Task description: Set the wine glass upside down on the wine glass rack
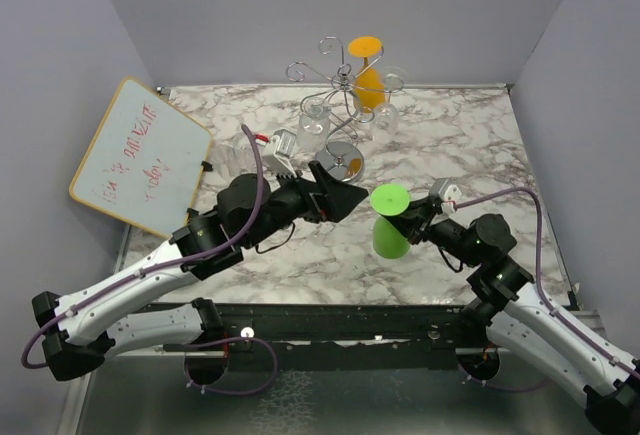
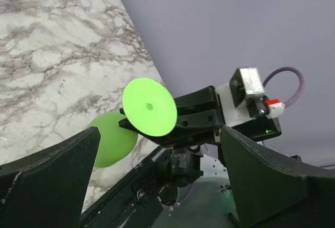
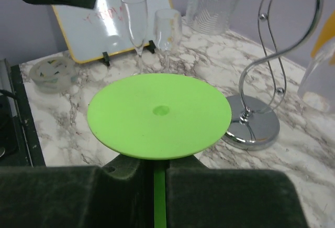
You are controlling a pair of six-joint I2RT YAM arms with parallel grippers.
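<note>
Lavender walls close in the marble bench (image 1: 470,145) on three sides. At the back, in the middle, stands the wine glass rack (image 1: 343,85): silver wire, curled arms, round shiny base. In front of it and a little to the right we see the wine glass (image 1: 389,223), opaque lime green, foot uppermost with a small dimple at its centre. The right gripper (image 1: 413,217) has its fingers pinched on the stem. The left gripper (image 1: 343,195), fingers spread and holding nothing, hangs just in front of the rack's base. An orange glass (image 1: 368,80) hangs upside down on the rack's right side, and clear glasses (image 1: 315,120) stand by its left. Bare marble lies to the right of the rack; a whiteboard (image 1: 140,155) leans well to its left.
</note>
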